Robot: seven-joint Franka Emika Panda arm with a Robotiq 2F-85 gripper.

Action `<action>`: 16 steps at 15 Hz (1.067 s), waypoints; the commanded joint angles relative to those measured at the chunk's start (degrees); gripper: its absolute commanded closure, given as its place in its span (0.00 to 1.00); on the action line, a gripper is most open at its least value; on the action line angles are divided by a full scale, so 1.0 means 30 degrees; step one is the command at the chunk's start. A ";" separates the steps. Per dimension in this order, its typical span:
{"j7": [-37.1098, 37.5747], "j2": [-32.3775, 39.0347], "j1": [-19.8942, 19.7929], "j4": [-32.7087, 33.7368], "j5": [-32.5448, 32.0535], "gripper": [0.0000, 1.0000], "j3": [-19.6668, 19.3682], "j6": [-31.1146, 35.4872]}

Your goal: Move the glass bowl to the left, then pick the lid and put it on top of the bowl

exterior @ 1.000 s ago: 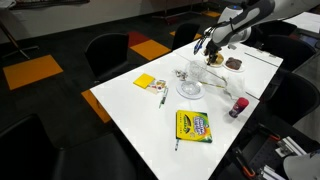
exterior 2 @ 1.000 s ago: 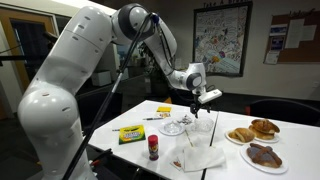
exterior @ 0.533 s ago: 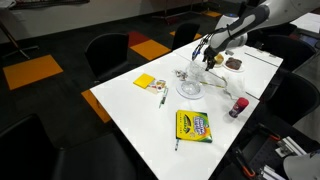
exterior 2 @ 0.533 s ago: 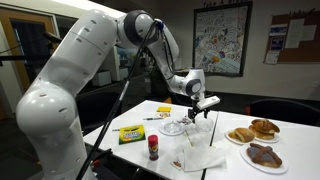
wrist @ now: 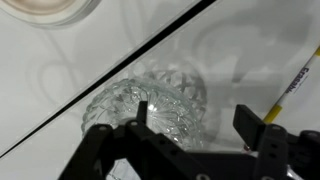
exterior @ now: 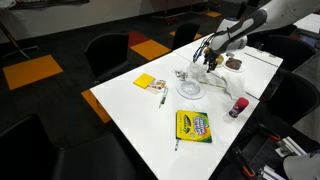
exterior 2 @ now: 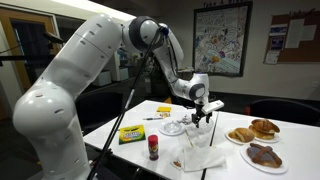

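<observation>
A Franka arm's Robotiq gripper [wrist: 192, 122] hangs low over a white table [exterior: 140, 115] in an office room, its jaws spread wide; in the wrist view the dark finger on the left is over the glass bowl, a clear piece with a cut, ribbed pattern, which stands on the table, and the other finger is outside its rim; whether either finger touches it cannot be told. What looks like the lid sits apart from the bowl, near the middle of the table in an exterior view; a plate's whitish rim [wrist: 45, 10] shows at the top corner of the wrist view, across a dark table seam [wrist: 120, 70] from the bowl. A white marker with yellow ends [wrist: 293, 82] lies just beside the other finger. Elsewhere on the table: a yellow-and-green crayon box [exterior: 193, 125], its lettering too small to read; a yellow sticky-note pad [exterior: 146, 82]; a red-capped bottle [exterior 2: 153, 148]; a dish of brown food [exterior: 233, 63]. A wall poster [exterior 2: 218, 40] carries print that cannot be read.
</observation>
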 commanded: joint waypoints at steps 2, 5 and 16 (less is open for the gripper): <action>-0.1397 0.0970 -0.0754 0.1152 0.0023 0.49 0.0532 -0.0516; -0.1872 0.1490 -0.0781 0.1552 -0.0019 0.70 0.0583 -0.0580; -0.3478 -0.0218 -0.0244 -0.0176 -0.0428 0.98 0.1243 0.0999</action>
